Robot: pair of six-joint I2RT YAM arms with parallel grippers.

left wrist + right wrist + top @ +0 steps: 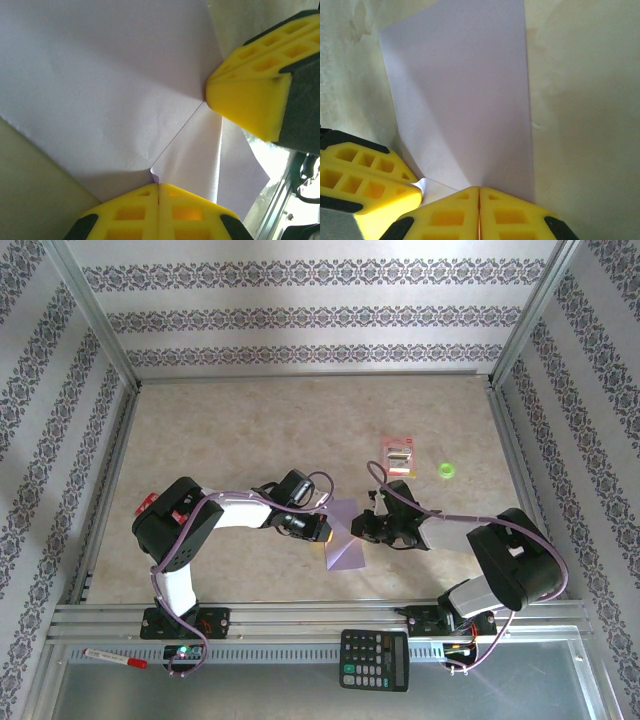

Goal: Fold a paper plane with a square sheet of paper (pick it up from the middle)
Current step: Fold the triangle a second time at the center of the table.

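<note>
Square sheet of paper (345, 545): thin, plain, pale lavender.

- State: not a flat square. Partly folded, layers overlapping.
- Position: on the near half of surface, toward 6 o'clock from its middle.
- Top view: angular outline, long axis 12 to 6 o'clock.
- Left wrist view (110, 90): sharp fold edge runs 1 to 7 o'clock, under-layer exposed toward 5 o'clock.
- Right wrist view (465, 100): long smooth panel, straight edge at 3 o'clock side, faint crease rising from 6 o'clock.
- Hold: left fingers (130, 215) and right fingers (510, 215) closed on paper.
- Flat on surface or lifted: cannot tell.

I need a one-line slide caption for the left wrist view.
A crease in the lavender paper runs between the shut left gripper and the shut right gripper.
</note>
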